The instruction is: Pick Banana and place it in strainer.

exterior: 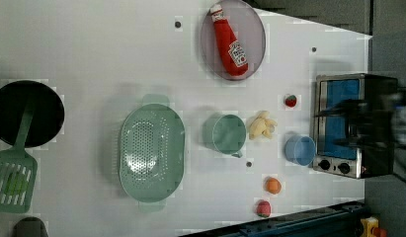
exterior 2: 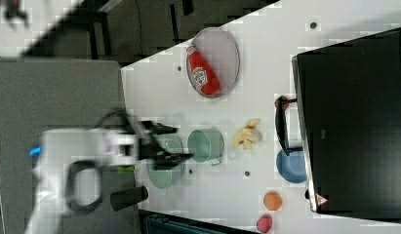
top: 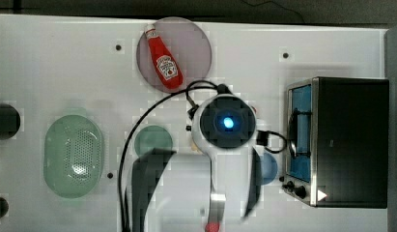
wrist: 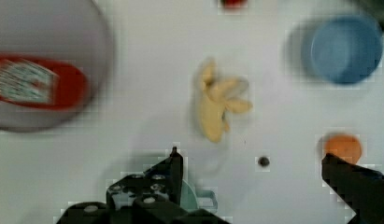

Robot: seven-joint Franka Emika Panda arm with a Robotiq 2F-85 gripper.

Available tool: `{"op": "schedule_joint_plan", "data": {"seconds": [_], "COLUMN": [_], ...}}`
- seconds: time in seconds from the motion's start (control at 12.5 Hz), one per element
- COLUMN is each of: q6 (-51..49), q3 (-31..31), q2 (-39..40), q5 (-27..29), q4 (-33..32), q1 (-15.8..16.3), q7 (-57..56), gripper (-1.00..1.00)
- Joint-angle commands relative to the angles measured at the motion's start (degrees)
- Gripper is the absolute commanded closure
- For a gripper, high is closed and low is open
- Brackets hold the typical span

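Clearly the robot's black two-fingered hand is released, its fingers spread wide and holding nothing, high above the white desk. In the wrist view the small pale yellow curved banana lies ahead of the fingertips, loose on the desk and untouched.

The likely trouble lies in the descent: the banana looks split into splayed pieces, so fingers closing off-centre could pinch one lobe and let the rest slip or roll away.

In the left view the banana sits just beside the round green handled mug, which stands between it and the pale mint-green oval perforated plastic strainer; a low carry toward the strainer could clip the mug's rim. On the banana's other side are a round blue bowl and a black toaster oven.

An orange round fruit and a red fruit lie close together. Farther off, a red ketchup bottle rests on a grey round plate.
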Motion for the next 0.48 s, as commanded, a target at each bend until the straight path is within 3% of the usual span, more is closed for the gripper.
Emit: {"op": "schedule_joint_plan", "data": {"seconds": [0.08,0.48], "q6": [8.22,26.63], "q3": [-1.42,-1.34], "q2": [3.91,15.69], "q5": [-1.53,-1.52], "q4": [-2.74,-6.8], "q1": [-0.04,0.0], "q7": [1.45,-12.46], "gripper": [-1.0,-1.0]}}
